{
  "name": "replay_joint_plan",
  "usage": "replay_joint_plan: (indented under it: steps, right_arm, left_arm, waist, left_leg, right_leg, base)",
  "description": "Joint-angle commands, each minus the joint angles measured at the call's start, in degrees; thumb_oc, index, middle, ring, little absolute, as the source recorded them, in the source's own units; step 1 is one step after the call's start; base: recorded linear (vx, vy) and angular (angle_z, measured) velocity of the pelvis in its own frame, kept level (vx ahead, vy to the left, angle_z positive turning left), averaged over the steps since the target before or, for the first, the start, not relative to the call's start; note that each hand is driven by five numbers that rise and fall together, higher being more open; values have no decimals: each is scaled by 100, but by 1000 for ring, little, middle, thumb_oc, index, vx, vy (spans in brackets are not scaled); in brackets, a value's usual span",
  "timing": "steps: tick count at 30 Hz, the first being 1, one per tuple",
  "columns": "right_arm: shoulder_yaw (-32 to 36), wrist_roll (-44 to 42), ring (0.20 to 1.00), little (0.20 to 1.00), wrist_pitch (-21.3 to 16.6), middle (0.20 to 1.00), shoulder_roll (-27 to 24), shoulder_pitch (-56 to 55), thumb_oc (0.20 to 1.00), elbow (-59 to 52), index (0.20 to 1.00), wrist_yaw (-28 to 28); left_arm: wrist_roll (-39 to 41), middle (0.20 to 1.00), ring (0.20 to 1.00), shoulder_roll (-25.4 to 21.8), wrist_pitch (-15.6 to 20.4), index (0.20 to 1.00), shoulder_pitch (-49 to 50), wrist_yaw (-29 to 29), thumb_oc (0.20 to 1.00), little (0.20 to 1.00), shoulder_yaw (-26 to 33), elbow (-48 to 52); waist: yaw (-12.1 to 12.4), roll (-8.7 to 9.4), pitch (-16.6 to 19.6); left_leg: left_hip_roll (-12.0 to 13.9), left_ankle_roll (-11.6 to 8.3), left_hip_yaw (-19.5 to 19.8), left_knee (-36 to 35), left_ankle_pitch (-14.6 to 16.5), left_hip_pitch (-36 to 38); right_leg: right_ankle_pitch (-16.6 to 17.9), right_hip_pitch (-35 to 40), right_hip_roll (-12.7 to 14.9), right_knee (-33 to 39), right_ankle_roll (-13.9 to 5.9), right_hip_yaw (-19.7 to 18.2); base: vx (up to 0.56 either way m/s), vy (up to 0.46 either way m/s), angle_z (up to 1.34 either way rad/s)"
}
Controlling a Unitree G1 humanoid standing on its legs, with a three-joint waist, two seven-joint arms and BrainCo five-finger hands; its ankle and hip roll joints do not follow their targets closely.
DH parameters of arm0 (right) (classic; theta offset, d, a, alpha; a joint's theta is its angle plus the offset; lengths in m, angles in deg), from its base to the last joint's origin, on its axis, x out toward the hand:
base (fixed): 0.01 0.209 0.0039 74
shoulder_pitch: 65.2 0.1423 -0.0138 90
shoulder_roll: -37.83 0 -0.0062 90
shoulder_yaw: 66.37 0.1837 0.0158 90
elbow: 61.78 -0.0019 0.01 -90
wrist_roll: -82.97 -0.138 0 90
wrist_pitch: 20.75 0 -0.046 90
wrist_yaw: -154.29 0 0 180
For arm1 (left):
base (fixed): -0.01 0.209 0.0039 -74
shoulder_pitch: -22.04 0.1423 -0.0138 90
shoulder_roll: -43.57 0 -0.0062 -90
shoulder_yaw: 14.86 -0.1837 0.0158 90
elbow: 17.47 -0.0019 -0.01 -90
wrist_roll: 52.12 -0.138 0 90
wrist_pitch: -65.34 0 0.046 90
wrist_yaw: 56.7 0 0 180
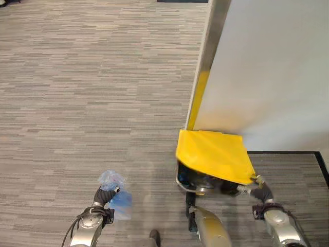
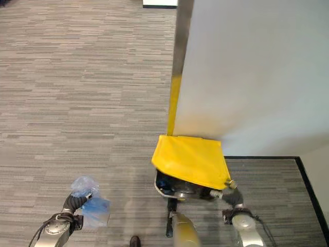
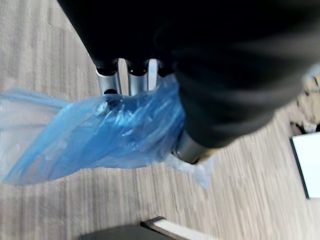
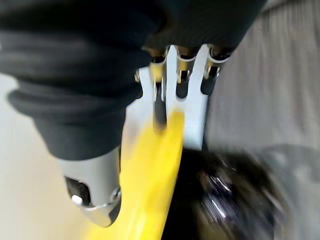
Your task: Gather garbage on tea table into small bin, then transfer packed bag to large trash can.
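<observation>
While lid [image 1: 213,153] raised, bag [image 1: 114,193] in L hand [image 1: 104,196].

Floor: grey carpet [image 1: 77,77] with fine streaks running crosswise, over the whole left and near side.

White wall [image 1: 277,67] takes the far right. Its left edge carries an upright grey strip [image 1: 213,31]; the lower part of that strip is yellow [image 1: 198,100], down to the carpet.

Black line [image 1: 288,153] on the floor at the wall's foot, turning towards the near side at the right edge.

Small white patch [image 2: 159,2] at the far edge of the carpet, by the strip; what it is, cannot tell.
</observation>
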State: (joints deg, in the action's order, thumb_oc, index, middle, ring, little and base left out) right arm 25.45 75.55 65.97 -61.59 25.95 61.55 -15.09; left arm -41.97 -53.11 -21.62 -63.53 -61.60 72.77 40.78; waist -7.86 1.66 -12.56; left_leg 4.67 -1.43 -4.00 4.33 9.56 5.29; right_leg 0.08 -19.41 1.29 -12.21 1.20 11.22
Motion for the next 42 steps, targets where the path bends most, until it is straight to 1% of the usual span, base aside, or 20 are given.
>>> replay_joint_plan:
  steps: [1, 2, 3, 6, 11, 18, 19, 20, 23, 25, 29, 30, 31, 33, 34, 35, 37, 39, 40, 42]
  right_arm:
    - [-231, -149, 1000, 1000, -36, 1000, 239, -279, 1000, 112, 1000, -14]
    - [-428, -58, 1000, 1000, -8, 1000, 283, -172, 1000, 98, 1000, -108]
    - [-428, -58, 1000, 1000, -8, 1000, 283, -172, 1000, 98, 1000, -108]
    - [-846, 145, 1000, 1000, -7, 1000, 325, 153, 1000, -7, 1000, -236]
    - [-1329, 270, 1000, 1000, -65, 1000, 350, 683, 1000, -291, 1000, -360]
    - [-1825, 222, 1000, 1000, -119, 1000, 340, 1628, 1000, -345, 1000, -322]
    - [-1928, 134, 1000, 1000, -108, 1000, 370, 1940, 1000, -238, 1000, -269]
    - [-1928, 132, 1000, 1000, -110, 1000, 370, 1948, 1000, -231, 1000, -268]
    - [-2055, -14, 1000, 1000, -75, 1000, 347, 2500, 1000, -56, 1000, -160]
    - [-2112, -116, 1000, 1000, -67, 1000, 176, 3026, 1000, 194, 1000, -67]
    - [-2166, -219, 1000, 1000, -38, 1000, -56, 3514, 1000, 470, 1000, -1]
    - [-2159, -286, 1000, 1000, -22, 1000, -198, 3805, 1000, 696, 1000, 26]
    - [-2160, -288, 1000, 1000, -26, 1000, -199, 3813, 1000, 704, 1000, 25]
    - [-2201, -344, 1000, 1000, -4, 1000, -377, 4166, 1000, 953, 1000, 47]
    - [-2229, -378, 1000, 1000, 4, 1000, -466, 4342, 1000, 1072, 1000, 52]
    - [-2230, -380, 1000, 1000, 2, 1000, -468, 4348, 1000, 1077, 1000, 51]
    - [-2295, -471, 1000, 1000, -43, 1000, -635, 4666, 1000, 1177, 1000, 69]
    - [-2326, -485, 1000, 1000, -53, 1000, -652, 4729, 1000, 1167, 1000, 66]
    - [-2401, -548, 1000, 1000, -88, 1000, -709, 4912, 1000, 1147, 1000, 78]
    - [-2488, -590, 1000, 1000, -107, 1000, -735, 5066, 1000, 1152, 1000, 88]
  left_arm:
    - [140, 200, 200, -219, 293, 200, -71, -57, 200, 200, 4, 307]
    - [83, 200, 200, -193, 303, 200, -34, 4, 200, 200, -25, 336]
    - [83, 200, 200, -193, 303, 200, -34, 4, 200, 200, -25, 336]
    - [-78, 200, 200, -171, 325, 200, -40, 103, 200, 200, -148, 451]
    - [-139, 200, 200, -158, 398, 200, -172, 172, 200, 200, -287, 584]
    - [-54, 200, 200, -197, 527, 200, -583, 123, 200, 200, -611, 657]
    - [26, 200, 200, -210, 567, 200, -789, 102, 200, 200, -767, 662]
    - [27, 200, 200, -210, 569, 200, -796, 102, 200, 200, -767, 658]
    - [174, 200, 200, -272, 639, 200, -1182, 111, 200, 200, -1090, 761]
    - [275, 200, 200, -311, 694, 200, -1454, 150, 200, 200, -1341, 856]
    - [341, 200, 200, -389, 753, 200, -1729, 214, 200, 200, -1629, 1027]
    - [362, 200, 200, -430, 805, 200, -1806, 304, 200, 200, -1827, 1251]
    - [362, 200, 200, -430, 804, 200, -1810, 304, 200, 200, -1826, 1251]
    - [407, 200, 200, -471, 834, 200, -1919, 424, 200, 200, -2088, 1586]
    - [444, 200, 200, -446, 853, 200, -2015, 496, 200, 200, -2261, 1779]
    - [444, 200, 200, -445, 853, 200, -2019, 496, 200, 200, -2261, 1778]
    - [497, 200, 200, -377, 916, 200, -2398, 531, 200, 200, -2545, 2109]
    - [517, 200, 200, -347, 931, 200, -2512, 520, 200, 200, -2595, 2181]
    - [580, 200, 200, -259, 970, 200, -2867, 483, 200, 200, -2748, 2348]
    - [556, 200, 200, -173, 975, 200, -3150, 429, 200, 200, -2886, 2308]
  waist:
    - [-91, 80, 214]
    - [-54, 42, 237]
    - [-52, 43, 237]
    - [45, 8, 196]
    - [225, -27, 131]
    - [375, -30, 25]
    - [409, -21, -17]
    - [408, -20, -21]
    - [460, 13, -124]
    - [491, 44, -179]
    - [500, 87, -227]
    - [499, 115, -235]
    - [501, 114, -241]
    - [498, 159, -236]
    - [473, 192, -228]
    - [477, 190, -233]
    - [408, 242, -212]
    - [392, 250, -216]
    - [338, 277, -214]
    - [291, 283, -228]
  left_leg:
    - [-233, -112, -88, 267, 829, 414]
    - [-294, -55, -172, 16, 833, 498]
    - [-294, -55, -174, 14, 833, 500]
    - [-448, 47, -188, -124, 861, 549]
    - [-583, 128, -176, -169, 896, 533]
    - [-642, 162, -86, -92, 937, 431]
    - [-662, 167, -59, -53, 938, 365]
    - [-662, 168, -57, -48, 940, 361]
    - [-691, 157, -1, 65, 937, 196]
    - [-703, 143, 5, 111, 929, 118]
    - [-708, 134, 10, 137, 923, 83]
    - [-718, 135, 12, 149, 930, 83]
    - [-718, 135, 9, 149, 931, 87]
    - [-711, 136, -13, 117, 942, 121]
    - [-705, 141, -27, 82, 947, 144]
    - [-704, 141, -30, 79, 947, 148]
    - [-701, 146, -77, 4, 960, 219]
    - [-702, 146, -89, -6, 967, 239]
    - [-714, 147, -127, -11, 989, 266]
    - [-728, 146, -151, -12, 1000, 266]
  right_leg:
    - [431, -409, 471, 130, -896, -89]
    - [530, -473, 428, 225, -943, -145]
    - [530, -473, 427, 225, -943, -147]
    - [733, -469, 431, 462, -1020, -258]
    - [865, -490, 497, 611, -1047, -256]
    - [946, -517, 602, 700, -1034, -222]
    - [977, -539, 628, 733, -1030, -221]
    - [977, -540, 630, 733, -1030, -220]
    - [1020, -588, 681, 780, -1019, -210]
    - [1035, -604, 697, 805, -1019, -207]
    - [1051, -598, 704, 829, -1027, -200]
    - [1065, -596, 695, 837, -1033, -205]
    - [1066, -593, 693, 838, -1033, -207]
    - [1087, -572, 677, 868, -1055, -203]
    - [1104, -572, 662, 882, -1073, -201]
    - [1104, -570, 660, 882, -1073, -204]
    - [1132, -567, 627, 917, -1110, -230]
    - [1140, -567, 621, 924, -1116, -233]
    - [1164, -574, 607, 943, -1134, -255]
    - [1182, -604, 604, 945, -1147, -268]
  base:
    - [-18, 59, -26]
    - [-23, 51, -20]
    - [-19, 76, -22]
    - [-16, 61, -42]
    - [-18, 26, -12]
    - [-7, -2, 2]
    - [-12, -11, 7]
    - [-33, -34, 10]
    - [-33, -34, 22]
    - [-43, -34, 15]
    - [-31, -25, 4]
    - [0, 0, 0]
    - [-33, -13, -1]
    - [-18, -7, -1]
    - [-22, -6, -4]
    - [-24, 5, -6]
    - [-23, 16, -15]
    - [-16, 6, -19]
    - [-17, 2, -13]
    - [-22, 7, -15]
